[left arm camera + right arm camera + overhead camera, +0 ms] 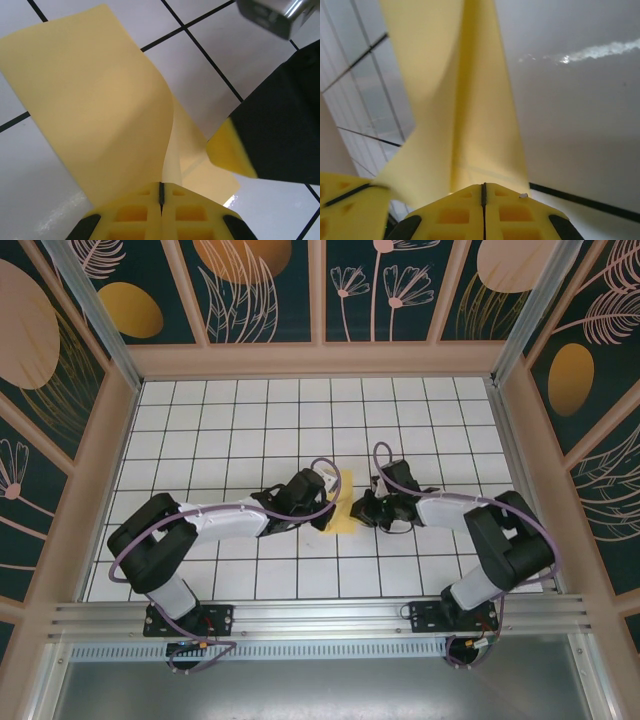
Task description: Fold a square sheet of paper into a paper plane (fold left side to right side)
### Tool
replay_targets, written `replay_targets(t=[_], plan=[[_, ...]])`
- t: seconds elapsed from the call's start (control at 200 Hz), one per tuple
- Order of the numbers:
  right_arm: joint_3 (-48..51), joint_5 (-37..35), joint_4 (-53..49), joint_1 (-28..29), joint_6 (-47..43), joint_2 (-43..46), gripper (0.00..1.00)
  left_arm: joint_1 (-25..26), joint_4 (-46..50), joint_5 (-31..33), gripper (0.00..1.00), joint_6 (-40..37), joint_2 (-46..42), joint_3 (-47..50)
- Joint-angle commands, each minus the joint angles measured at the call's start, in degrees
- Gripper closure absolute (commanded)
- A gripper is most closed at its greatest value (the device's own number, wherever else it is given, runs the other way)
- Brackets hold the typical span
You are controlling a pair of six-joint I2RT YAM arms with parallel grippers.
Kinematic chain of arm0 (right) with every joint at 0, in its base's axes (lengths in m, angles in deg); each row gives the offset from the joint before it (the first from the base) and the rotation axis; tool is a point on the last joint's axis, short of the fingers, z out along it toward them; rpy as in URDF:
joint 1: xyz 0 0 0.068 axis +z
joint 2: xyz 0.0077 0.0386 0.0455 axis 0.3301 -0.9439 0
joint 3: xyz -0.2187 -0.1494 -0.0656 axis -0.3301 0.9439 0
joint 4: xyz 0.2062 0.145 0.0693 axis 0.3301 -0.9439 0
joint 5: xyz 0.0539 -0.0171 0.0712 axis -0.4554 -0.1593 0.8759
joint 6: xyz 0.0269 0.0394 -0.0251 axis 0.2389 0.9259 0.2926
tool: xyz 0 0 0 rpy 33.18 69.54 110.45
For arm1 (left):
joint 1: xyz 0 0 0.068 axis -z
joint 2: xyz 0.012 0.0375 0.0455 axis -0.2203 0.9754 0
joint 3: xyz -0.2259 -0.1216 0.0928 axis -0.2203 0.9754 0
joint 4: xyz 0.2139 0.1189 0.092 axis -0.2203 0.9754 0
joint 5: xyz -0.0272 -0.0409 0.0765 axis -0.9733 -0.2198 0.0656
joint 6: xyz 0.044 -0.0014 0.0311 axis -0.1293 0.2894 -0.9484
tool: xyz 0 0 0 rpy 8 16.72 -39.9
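The square sheet of paper (347,490) is thin, yellow and part-folded, and it lies lifted between my two grippers at the middle of the tiled table. My left gripper (329,502) is shut on its left edge. In the left wrist view the sheet (100,100) curves up out of the closed left gripper (161,186), and a yellow fingertip (227,150) of the right gripper shows at the right. My right gripper (362,508) is shut on the other side. In the right wrist view the creased sheet (480,100) rises from the closed right gripper (483,187).
The white grid-tiled table (240,420) is boxed in by wood-framed patterned walls (110,430) on three sides. A metal rail (320,615) carrying both arm bases runs along the near edge. Purple cables loop over each arm.
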Motion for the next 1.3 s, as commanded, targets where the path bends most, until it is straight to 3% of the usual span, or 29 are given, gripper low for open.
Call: replay_targets(t=[0.0,0.621,1.296], plan=[[-2.4,-2.4,-2.1,0.9,-1.3,-2.6,0.92,-0.5,-0.3,-0.1,1.00,-0.4,-0.5,0.7],[-4.3,-5.3,-8.0,1.6,-4.4,-5.2,0.92,-2.4,5.1,1.0,1.00,-6.6,0.6,-0.5],[-4.5,-4.8,-8.5,1.8,-4.9,-5.3,0.91,-4.5,3.3,2.3,1.00,-7.9,4.7,-2.8]])
